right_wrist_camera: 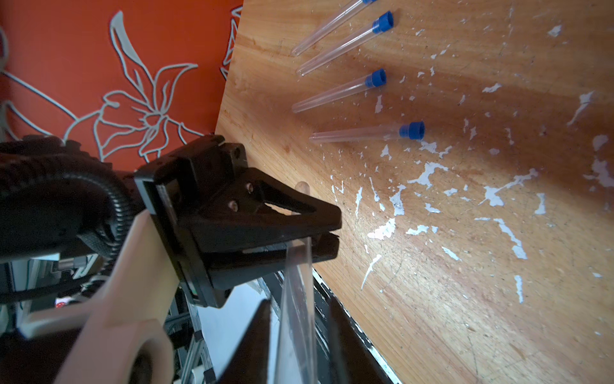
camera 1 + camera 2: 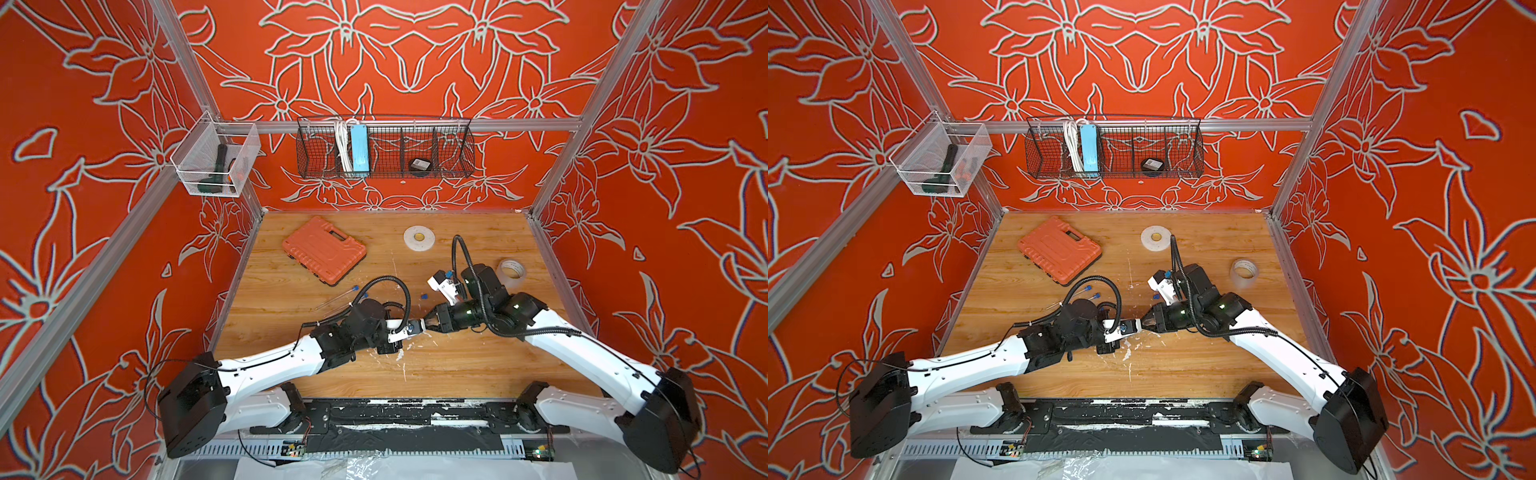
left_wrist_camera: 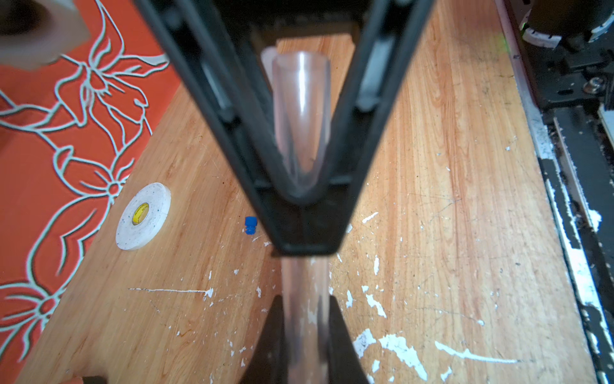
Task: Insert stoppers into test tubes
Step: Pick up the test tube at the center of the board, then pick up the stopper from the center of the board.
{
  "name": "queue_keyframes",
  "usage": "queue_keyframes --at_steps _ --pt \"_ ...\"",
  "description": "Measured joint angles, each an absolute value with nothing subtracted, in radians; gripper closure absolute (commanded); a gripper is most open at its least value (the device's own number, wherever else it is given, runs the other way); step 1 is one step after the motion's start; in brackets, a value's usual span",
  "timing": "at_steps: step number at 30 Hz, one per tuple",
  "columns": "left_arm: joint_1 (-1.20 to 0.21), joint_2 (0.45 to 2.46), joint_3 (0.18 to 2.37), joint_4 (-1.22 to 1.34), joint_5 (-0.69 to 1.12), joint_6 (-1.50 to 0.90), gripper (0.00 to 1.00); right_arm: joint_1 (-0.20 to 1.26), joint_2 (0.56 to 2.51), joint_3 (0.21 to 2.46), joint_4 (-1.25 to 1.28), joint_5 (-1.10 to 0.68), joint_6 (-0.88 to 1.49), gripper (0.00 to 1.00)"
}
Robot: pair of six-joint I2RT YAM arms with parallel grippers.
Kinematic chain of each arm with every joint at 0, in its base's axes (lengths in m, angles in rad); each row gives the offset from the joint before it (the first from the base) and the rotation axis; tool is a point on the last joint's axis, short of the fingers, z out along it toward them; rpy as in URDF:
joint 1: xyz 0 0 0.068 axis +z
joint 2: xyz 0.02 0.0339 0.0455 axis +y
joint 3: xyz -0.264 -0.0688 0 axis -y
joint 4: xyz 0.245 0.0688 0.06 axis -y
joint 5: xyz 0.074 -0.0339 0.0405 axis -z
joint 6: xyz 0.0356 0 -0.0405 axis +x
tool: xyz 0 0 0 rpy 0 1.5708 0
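Note:
One clear test tube (image 1: 298, 266) is held level above the table between the two grippers, which meet tip to tip. My left gripper (image 3: 304, 299) (image 2: 417, 326) is shut on the tube; its rounded end (image 1: 301, 187) pokes out behind the jaws. My right gripper (image 1: 298, 299) (image 2: 1144, 325) is open. Its fingers stand a little off the tube on both sides, and the tube's open end (image 3: 300, 58) reaches in between them. A loose blue stopper (image 3: 251, 225) (image 2: 424, 296) lies on the wood nearby. Several stoppered test tubes (image 1: 339, 91) lie side by side at the left.
An orange tool case (image 2: 324, 249) lies at the back left. A white tape roll (image 2: 419, 238) and a clear tape roll (image 2: 512, 270) lie further back and to the right. A wire basket hangs on the back wall. A black rail (image 2: 395, 415) runs along the front edge.

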State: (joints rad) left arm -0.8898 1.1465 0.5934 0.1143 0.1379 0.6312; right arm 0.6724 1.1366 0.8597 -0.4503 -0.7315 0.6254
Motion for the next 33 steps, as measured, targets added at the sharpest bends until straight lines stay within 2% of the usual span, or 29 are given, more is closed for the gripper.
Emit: queue_keyframes --at_steps 4,8,12,15,21,27,33 --pt "-0.889 1.121 0.609 0.097 0.12 0.618 1.0 0.623 1.112 0.906 -0.471 -0.742 0.609 0.48" --pt "-0.882 1.086 0.639 0.089 0.055 0.579 1.0 0.524 1.033 0.961 -0.471 -0.745 0.579 0.48" --pt "-0.766 1.026 0.639 0.092 0.076 0.488 1.0 0.451 1.008 1.031 -0.509 -0.699 0.469 0.48" --pt "-0.658 1.006 0.639 0.1 0.091 0.413 1.0 0.415 1.044 1.063 -0.545 -0.649 0.365 0.5" --pt "-0.569 0.95 0.604 0.151 0.109 0.283 1.0 0.282 1.176 1.071 -0.531 -0.654 0.261 0.51" --pt "-0.5 0.915 0.588 0.212 0.101 0.187 1.0 0.278 1.301 1.173 -0.511 -0.645 0.095 0.52" --pt "-0.488 0.857 0.554 0.251 0.099 0.159 1.0 0.278 1.38 1.237 -0.474 -0.629 -0.142 0.51"
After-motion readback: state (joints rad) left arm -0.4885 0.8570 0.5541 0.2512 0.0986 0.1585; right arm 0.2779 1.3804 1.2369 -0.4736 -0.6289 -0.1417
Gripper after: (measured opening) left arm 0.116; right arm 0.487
